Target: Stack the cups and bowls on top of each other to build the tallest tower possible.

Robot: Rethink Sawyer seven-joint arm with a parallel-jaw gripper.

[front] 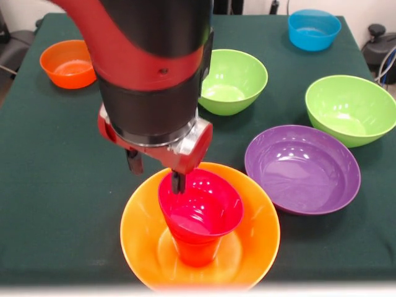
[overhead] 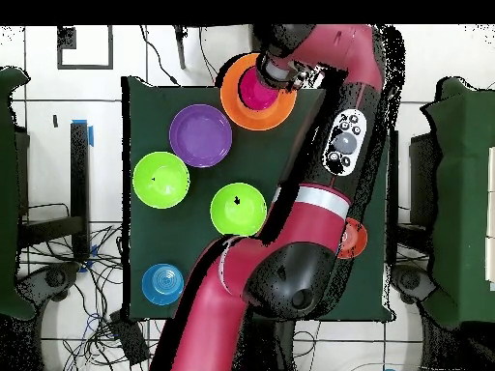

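The tower [front: 201, 229] is seen at the near edge of the table [front: 55, 185] in the front view: a big orange bowl [front: 253, 244] as base, an orange cup [front: 197, 249] standing upright in its middle, and a small crimson cup nested in the orange cup's mouth.

The claw [front: 156, 171] is placed at the crimson cup's rim, on the side toward the picture's upper left. One finger [front: 178, 182] is seen at or just over that rim, the other [front: 134, 161] outside the cup, with a clear gap between them, so the claw is judged to be parted and nothing is held. Whether the rim is touched cannot be told.

The relation that matters: the tower's axis is upright and lies just to the lower right of the claw, so any sideways move toward it could tip the crimson cup.

For the next tier, the purple bowl [front: 303, 168] and the nearest green bowl [front: 232, 80] are found close by; the small orange bowl [front: 69, 63] is well apart.
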